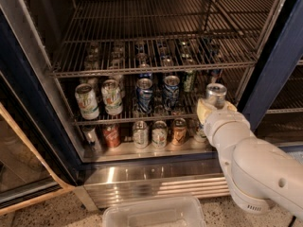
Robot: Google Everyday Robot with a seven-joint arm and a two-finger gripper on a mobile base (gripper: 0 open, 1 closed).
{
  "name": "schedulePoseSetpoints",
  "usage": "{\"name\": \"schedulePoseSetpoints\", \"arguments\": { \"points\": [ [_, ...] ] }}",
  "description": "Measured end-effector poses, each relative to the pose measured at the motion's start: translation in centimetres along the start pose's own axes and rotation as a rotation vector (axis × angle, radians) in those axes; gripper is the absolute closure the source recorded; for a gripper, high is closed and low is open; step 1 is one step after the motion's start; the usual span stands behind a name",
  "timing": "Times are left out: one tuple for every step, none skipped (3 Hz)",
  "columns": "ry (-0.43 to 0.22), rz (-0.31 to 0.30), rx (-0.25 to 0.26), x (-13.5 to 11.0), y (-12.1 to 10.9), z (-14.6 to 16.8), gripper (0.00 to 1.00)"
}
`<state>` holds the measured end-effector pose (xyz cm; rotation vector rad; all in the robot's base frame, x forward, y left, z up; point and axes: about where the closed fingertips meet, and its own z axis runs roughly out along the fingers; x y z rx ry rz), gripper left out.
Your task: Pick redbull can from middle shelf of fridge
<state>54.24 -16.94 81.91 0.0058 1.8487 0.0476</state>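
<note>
At the 3 o'clock end of the middle shelf [128, 120] of the fridge [156, 183], the claw [216, 106] pinches the upright redbull can [216, 93]. Toward 9 o'clock stand two blue-and-silver cans [144, 96], then two white-and-green cans [87, 100]. The blue frame post [274, 65] rises close at 2 o'clock.

Single white arm [258, 174], bulky, enters from the lower right corner, reaching up and left. Wrist [226, 126] narrows toward gripper [216, 109], right of centre in view. Pale fingers [202, 111] upright, one each side of redbull can [216, 94], clamped on it.
</note>
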Motion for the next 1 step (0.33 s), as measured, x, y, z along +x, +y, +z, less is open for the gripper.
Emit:
{"name": "schedulePoseSetpoints", "arguments": {
  "points": [
    [-0.004,-0.003,0.007,-0.25,-0.37,-0.31,1.0]
  ]
}}
